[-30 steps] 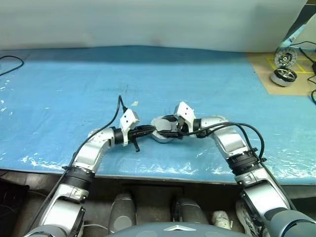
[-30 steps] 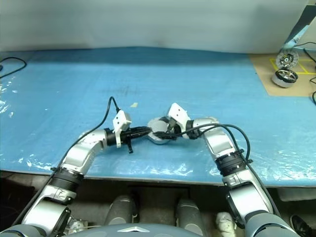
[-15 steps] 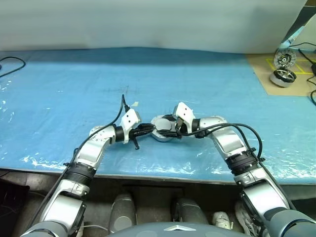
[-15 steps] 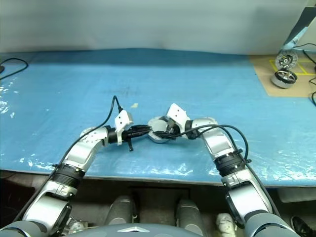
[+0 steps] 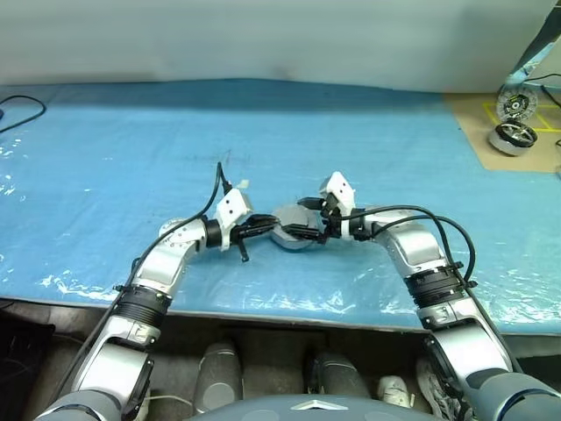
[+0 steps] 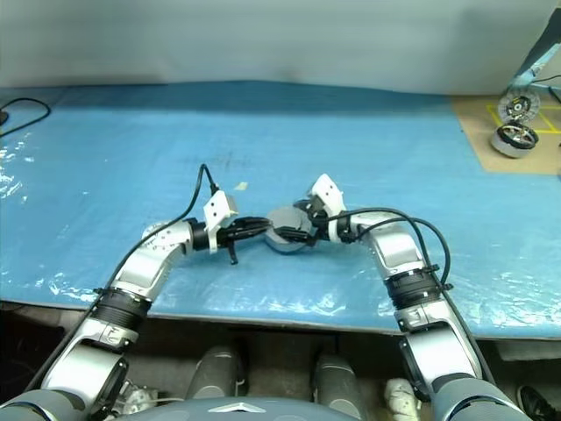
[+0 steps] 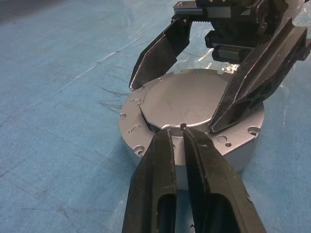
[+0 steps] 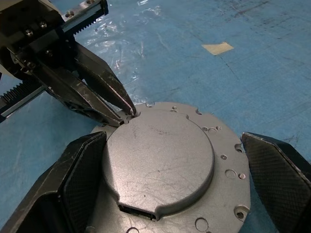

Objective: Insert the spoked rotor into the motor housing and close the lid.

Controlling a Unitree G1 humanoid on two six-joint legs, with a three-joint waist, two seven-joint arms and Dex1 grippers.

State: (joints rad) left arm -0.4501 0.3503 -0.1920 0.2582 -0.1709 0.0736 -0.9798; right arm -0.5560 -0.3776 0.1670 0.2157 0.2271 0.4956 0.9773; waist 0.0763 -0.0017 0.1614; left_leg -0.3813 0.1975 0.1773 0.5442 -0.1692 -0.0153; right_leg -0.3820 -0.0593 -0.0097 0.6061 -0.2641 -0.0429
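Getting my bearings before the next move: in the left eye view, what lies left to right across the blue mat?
Left gripper → round silver-grey motor housing → right gripper → shiny silver wheel-like motors on brown board.

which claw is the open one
The right claw: its fingers spread wide across the motor housing, while the left claw is pinched shut at the rim.

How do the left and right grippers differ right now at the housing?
The left gripper is shut, its tips together at the rim of the lid; the right gripper is open wide, one finger on each side of the lid. The left comes at the motor housing from one side, the right from the opposite side. Both are low over the blue table cover, pointing at the housing.
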